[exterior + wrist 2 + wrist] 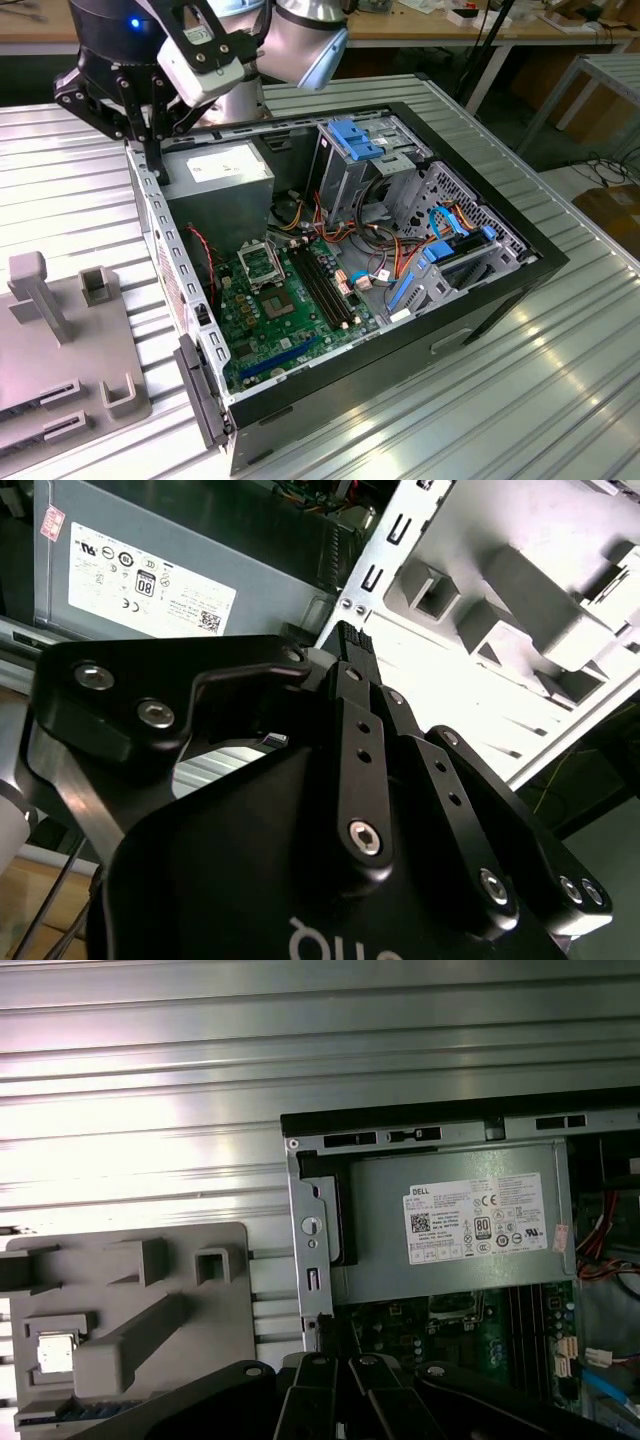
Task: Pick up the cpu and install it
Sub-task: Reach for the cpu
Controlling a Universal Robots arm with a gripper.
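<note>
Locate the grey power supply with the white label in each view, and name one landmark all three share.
Exterior view: power supply in the open computer case's far corner, toward the exterior view's left.
Second wrist view: power supply just inside the case's metal edge.
First wrist view: power supply in the case corner, bordering the green motherboard.
Shared landmark: the grey fixture tray lying outside the case.

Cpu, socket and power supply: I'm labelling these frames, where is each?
cpu (pixel 55 1352), first wrist view, its silvery face.
socket (pixel 260 267), exterior view, its black centre.
power supply (pixel 455 1222), first wrist view, its labelled side.
</note>
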